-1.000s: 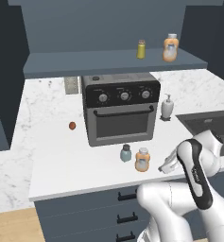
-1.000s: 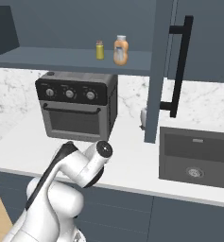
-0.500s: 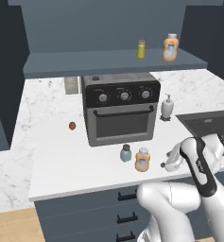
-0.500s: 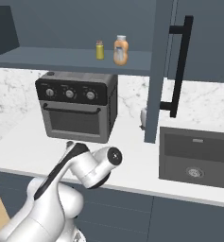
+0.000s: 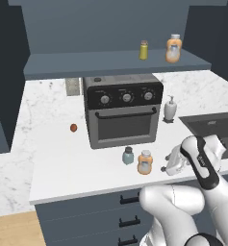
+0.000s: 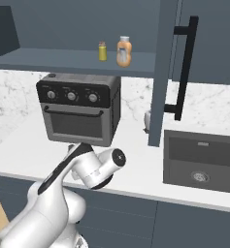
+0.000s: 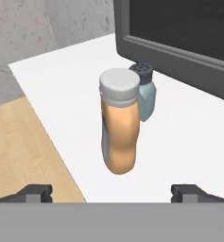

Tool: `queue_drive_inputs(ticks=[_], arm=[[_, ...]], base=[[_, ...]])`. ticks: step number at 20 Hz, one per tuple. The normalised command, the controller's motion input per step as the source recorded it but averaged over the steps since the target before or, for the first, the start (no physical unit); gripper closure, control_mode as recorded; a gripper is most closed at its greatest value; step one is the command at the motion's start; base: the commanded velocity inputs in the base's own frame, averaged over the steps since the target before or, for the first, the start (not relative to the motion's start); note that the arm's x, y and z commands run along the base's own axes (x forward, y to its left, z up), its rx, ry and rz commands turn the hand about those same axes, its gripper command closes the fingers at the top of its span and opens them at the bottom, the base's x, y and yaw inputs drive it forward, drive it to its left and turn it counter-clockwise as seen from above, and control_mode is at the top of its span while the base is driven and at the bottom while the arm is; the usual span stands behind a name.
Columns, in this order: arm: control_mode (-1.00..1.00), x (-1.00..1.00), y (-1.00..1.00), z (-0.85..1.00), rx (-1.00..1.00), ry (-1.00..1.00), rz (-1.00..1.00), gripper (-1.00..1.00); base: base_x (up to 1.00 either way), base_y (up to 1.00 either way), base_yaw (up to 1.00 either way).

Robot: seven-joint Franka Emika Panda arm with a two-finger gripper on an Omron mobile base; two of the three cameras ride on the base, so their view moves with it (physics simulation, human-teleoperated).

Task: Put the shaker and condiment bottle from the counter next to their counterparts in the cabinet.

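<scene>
Condiment bottle (image 7: pixel 118 124) stands upright on the desk (image 5: pixel 53 158), long axis vertical, pale cap up; in the left base view (image 5: pixel 145 162) it sits near the desk's front edge, ahead of the toaster oven (image 5: pixel 122 110). In the hand view the bottle appears slightly tilted, but that view rolls with my hand.

Shaker (image 7: pixel 144 92) stands upright too, dark perforated cap up, just beside the bottle on the oven side. From the hand view it's partly hidden behind the bottle; can't tell if they touch. In the left base view (image 5: pixel 128 155) the shaker is to the bottle's left, with a small gap visible.

My end effector (image 7: pixel 112 194) is spread wide, holding nothing; the 2 fingertips (image 7: pixel 35 193) sit low on either side of the bottle, short of it. In the left base view it (image 5: pixel 169 163) is just right of the bottle, level with it, aimed sideways at it.

Further out: cabinet (image 5: pixel 106 65) shelf above the oven carries the 2 counterparts, a yellow-green shaker (image 5: pixel 144 50) and an orange bottle (image 5: pixel 173 48), both upright, near each other but apart. A soap dispenser (image 5: pixel 170 108) stands right of the oven, a sink (image 6: pixel 199 155) beyond it, and a small brown round object (image 5: pixel 73 128) lies left of the oven.
</scene>
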Motion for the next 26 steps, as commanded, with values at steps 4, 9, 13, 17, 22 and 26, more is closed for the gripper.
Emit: queue_drive_inputs(ticks=[4,9,13,17,22,26], arm=[[-1.00,0.00,0.09,0.00,0.00,0.00,0.00,-1.00],[-1.00,0.00,0.11,0.00,0.00,-0.01,0.00,-1.00],[-1.00,0.00,0.07,0.00,0.00,-0.01,0.00,-1.00],[-1.00,0.04,0.15,0.00,0.00,0.00,0.00,-1.00],[-1.00,0.10,0.02,0.00,0.01,-0.02,0.00,-1.00],[-1.00,0.14,0.01,-0.02,0.00,0.00,0.00,-1.00]], base=[[0.00,0.00,0.00],[0.00,0.00,0.00],[0.00,0.00,0.00],[0.00,0.00,0.00],[0.00,0.00,0.00],[0.00,0.00,0.00]])
